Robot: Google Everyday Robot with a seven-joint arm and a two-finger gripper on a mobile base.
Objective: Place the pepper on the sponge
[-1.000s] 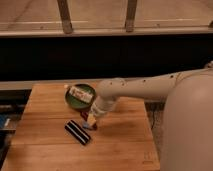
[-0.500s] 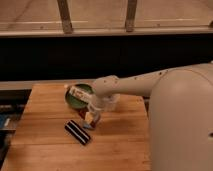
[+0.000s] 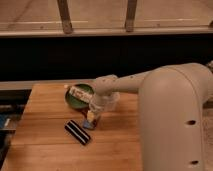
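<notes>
My gripper (image 3: 92, 118) points down at the middle of the wooden table (image 3: 45, 150), just right of the black block with white stripes (image 3: 77, 132). A bit of the light blue sponge (image 3: 88, 124) shows directly under the gripper's tip. A small dark reddish shape, apparently the pepper (image 3: 95, 119), sits at the tip, right above the sponge. Whether it is still held I cannot tell. The arm (image 3: 125, 85) reaches in from the right.
A green bowl (image 3: 76, 99) with a white tube-like item in it stands just behind the gripper. The robot's large pale body (image 3: 175, 120) fills the right side. A dark wall with a railing runs behind the table.
The arm's bulk has swung further into view on the right. The gripper has stayed low over the sponge, shifting only slightly left toward the striped block.
</notes>
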